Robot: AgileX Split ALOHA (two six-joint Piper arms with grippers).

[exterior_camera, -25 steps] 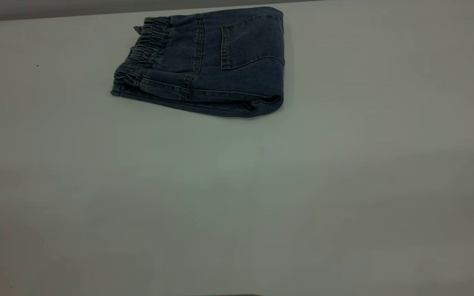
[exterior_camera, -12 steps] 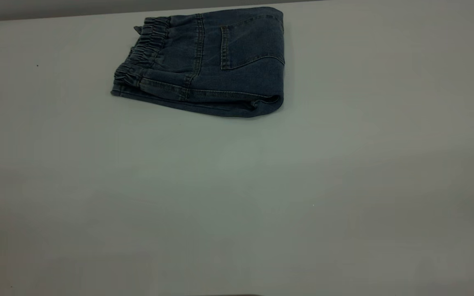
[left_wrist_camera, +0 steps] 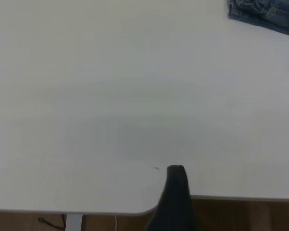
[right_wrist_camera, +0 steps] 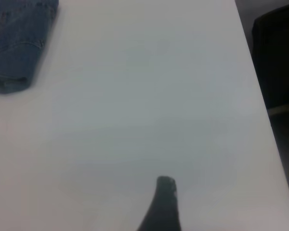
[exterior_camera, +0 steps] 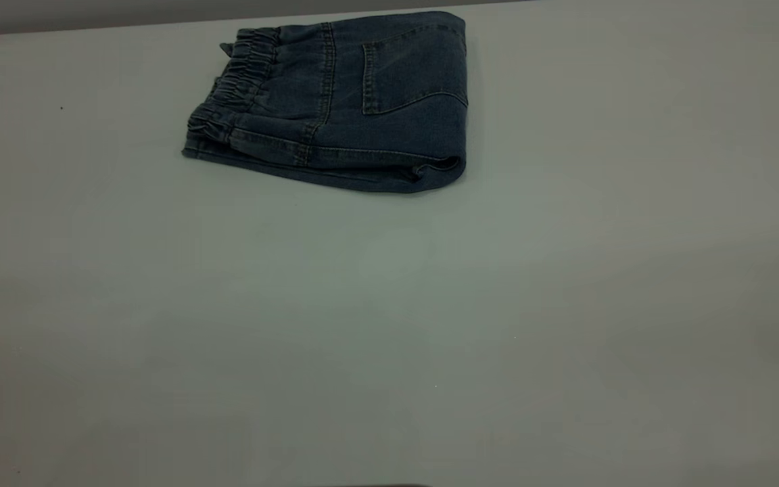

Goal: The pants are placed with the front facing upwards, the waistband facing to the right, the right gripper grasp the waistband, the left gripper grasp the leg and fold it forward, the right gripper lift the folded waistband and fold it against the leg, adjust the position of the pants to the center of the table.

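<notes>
The pants (exterior_camera: 335,101) lie folded into a compact blue denim bundle at the far middle of the table (exterior_camera: 389,304). The square back pocket (exterior_camera: 403,74) faces up. Their ruched waistband (exterior_camera: 234,88) is at the bundle's left end, and a stitched leg hem (exterior_camera: 322,159) runs along its near edge. Neither gripper shows in the exterior view. A black part of my left gripper (left_wrist_camera: 176,197) hangs over the table's near corner, far from the pants (left_wrist_camera: 269,14). My right gripper (right_wrist_camera: 164,207) is likewise over bare table, well away from the pants (right_wrist_camera: 19,43).
The table's far edge (exterior_camera: 92,27) runs just behind the pants. In the left wrist view, the table's rounded corner (left_wrist_camera: 149,209) gives onto a brown floor and a table leg (left_wrist_camera: 73,222). A dark object (right_wrist_camera: 277,62) stands beyond the table's side edge.
</notes>
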